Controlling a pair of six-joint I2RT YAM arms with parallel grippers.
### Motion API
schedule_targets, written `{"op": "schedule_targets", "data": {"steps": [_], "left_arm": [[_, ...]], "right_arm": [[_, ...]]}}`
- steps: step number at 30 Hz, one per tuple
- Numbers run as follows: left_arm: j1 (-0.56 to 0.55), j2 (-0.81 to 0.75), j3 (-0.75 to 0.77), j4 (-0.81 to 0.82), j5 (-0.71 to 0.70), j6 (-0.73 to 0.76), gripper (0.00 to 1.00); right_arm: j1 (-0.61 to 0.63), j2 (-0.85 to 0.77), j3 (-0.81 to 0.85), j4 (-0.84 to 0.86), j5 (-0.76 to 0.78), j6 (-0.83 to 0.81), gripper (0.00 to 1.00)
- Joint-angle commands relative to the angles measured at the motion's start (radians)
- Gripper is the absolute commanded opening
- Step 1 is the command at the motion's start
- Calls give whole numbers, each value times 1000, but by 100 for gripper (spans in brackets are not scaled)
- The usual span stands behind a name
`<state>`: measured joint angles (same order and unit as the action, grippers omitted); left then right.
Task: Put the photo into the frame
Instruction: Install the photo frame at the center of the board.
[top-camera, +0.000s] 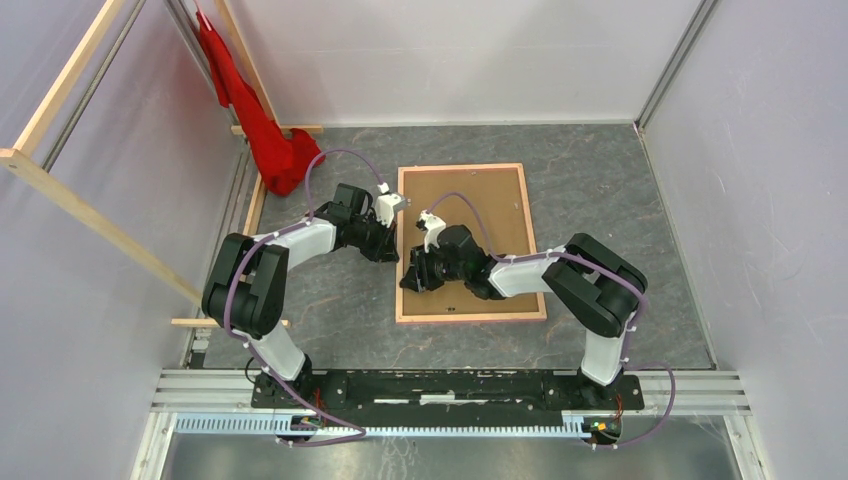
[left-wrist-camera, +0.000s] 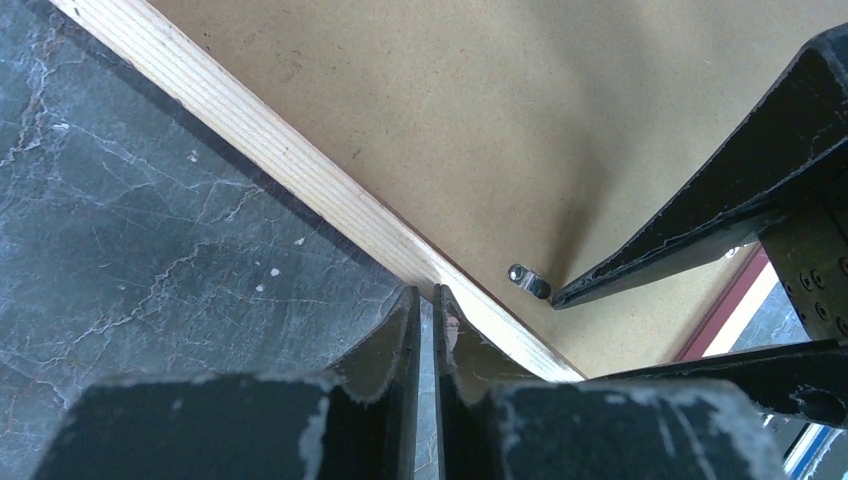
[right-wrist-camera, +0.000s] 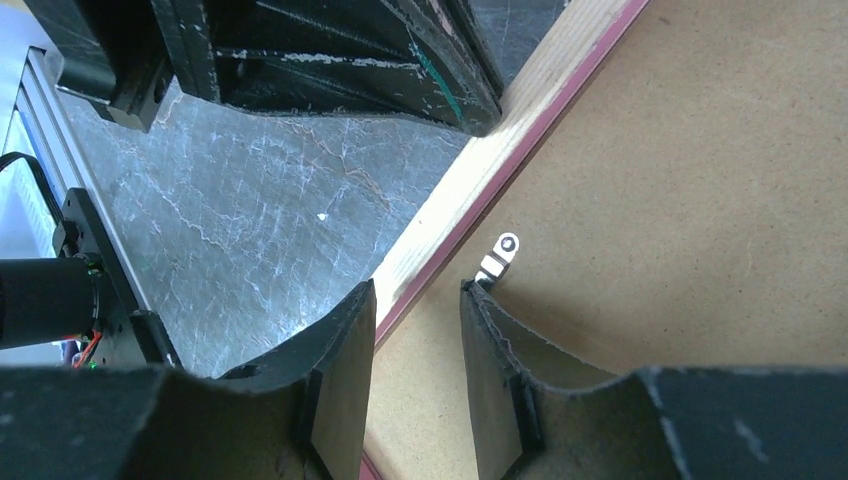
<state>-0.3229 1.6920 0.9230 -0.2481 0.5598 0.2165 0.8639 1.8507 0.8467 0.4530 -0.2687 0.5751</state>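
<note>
The frame (top-camera: 460, 168) lies face down on the grey table, its pale wood back up, with the brown backing board (top-camera: 490, 215) inside it. The photo is hidden. My left gripper (top-camera: 392, 255) is shut and empty, its tips (left-wrist-camera: 425, 292) at the outer edge of the frame's left rail (left-wrist-camera: 300, 165). My right gripper (top-camera: 408, 280) is open (right-wrist-camera: 418, 290) and straddles the inner edge of that rail (right-wrist-camera: 470, 195). Its right fingertip (right-wrist-camera: 470, 292) touches a small metal tab (right-wrist-camera: 498, 258) on the board. The tab also shows in the left wrist view (left-wrist-camera: 528, 281).
A red cloth (top-camera: 255, 120) hangs at the back left corner. Wooden bars (top-camera: 90, 215) stand along the left wall. White walls close in the table on three sides. A metal rail (top-camera: 450, 385) carries the arm bases at the near edge.
</note>
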Motion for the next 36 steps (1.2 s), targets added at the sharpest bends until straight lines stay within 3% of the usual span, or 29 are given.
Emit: {"op": "schedule_targets", "data": {"steps": [1, 7, 12, 18, 36], "left_arm": [[-4, 6, 11, 7, -47, -6, 13], [-4, -1, 14, -5, -55, 5, 11], [-4, -3, 19, -6, -61, 5, 10], [-4, -4, 24, -9, -59, 1, 8], [-4, -2, 30, -16, -60, 1, 7]], "right_arm": [[-2, 16, 50, -3, -2, -11, 42], [-20, -64, 46, -71, -2, -73, 38], [-64, -53, 37, -73, -19, -64, 16], [-66, -8, 70, -91, -13, -65, 0], [-66, 47, 81, -97, -28, -52, 0]]}}
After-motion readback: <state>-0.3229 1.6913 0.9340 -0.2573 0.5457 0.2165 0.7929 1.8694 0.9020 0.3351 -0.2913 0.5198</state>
